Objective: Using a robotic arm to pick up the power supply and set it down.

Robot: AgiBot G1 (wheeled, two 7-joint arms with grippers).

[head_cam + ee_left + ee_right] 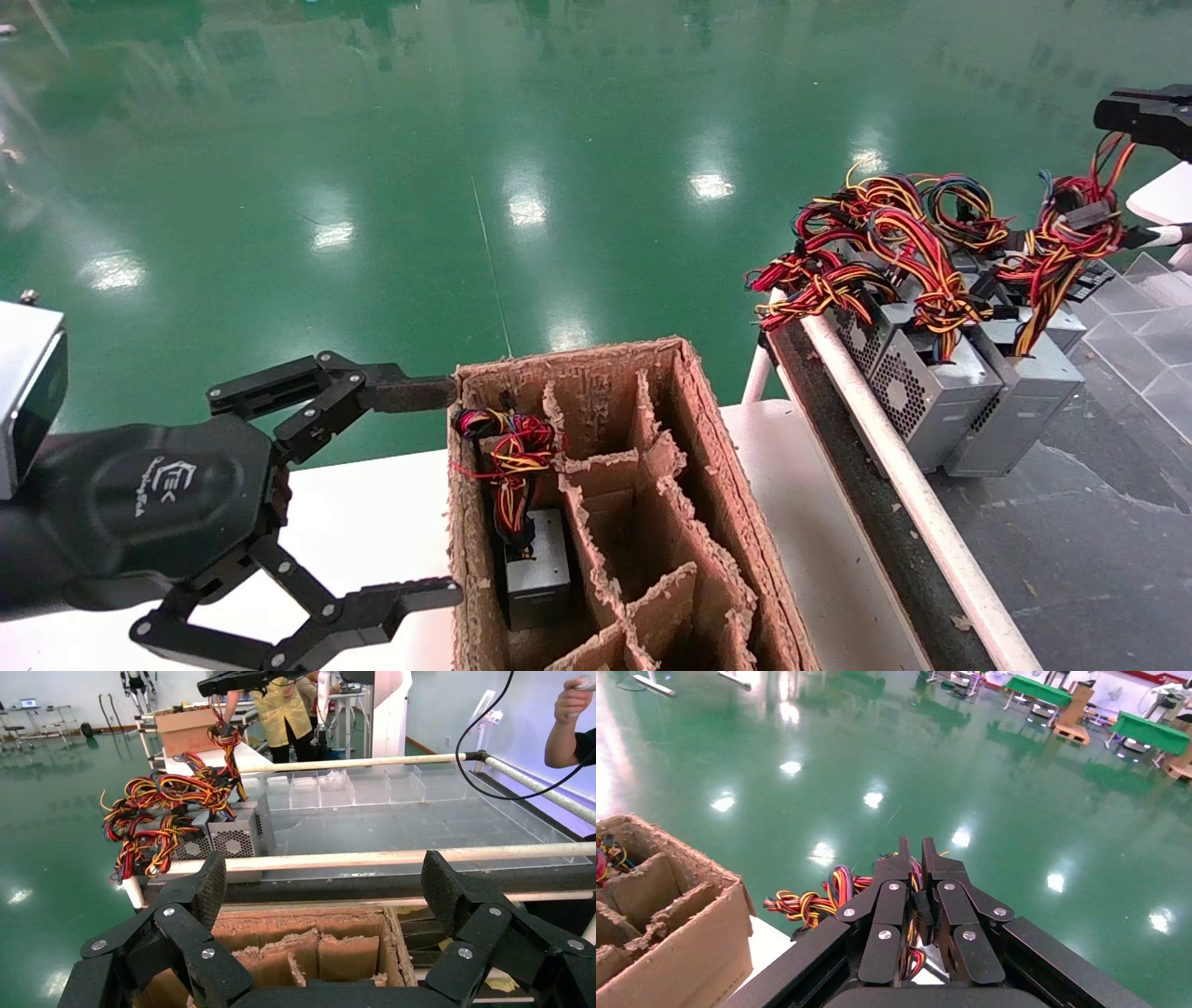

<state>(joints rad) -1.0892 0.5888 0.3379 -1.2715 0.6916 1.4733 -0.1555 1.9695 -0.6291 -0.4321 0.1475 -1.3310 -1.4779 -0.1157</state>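
From the head view, the left black two-finger end effector (pixel 438 494) hangs spread wide beside the torn brown cardboard divider box (pixel 717 485) on the white bench (pixel 372 522). The right end effector (pixel 1131 116) pinches the red, yellow and black wire bundle (pixel 1071 233) of a small grey metal power supply (pixel 1020 401) standing among others on the dark conveyor (pixel 1071 550).

The left wrist view shows its fingers (pixel 204 888) apart above the box.

The right wrist view shows its fingers (pixel 895 871) nearly together on wires.

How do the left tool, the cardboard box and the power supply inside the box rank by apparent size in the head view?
1. Cardboard box, the largest.
2. Left tool, open beside the box; it sits nearer the camera, so its size is exaggerated.
3. Power supply in the box's compartment, the smallest.
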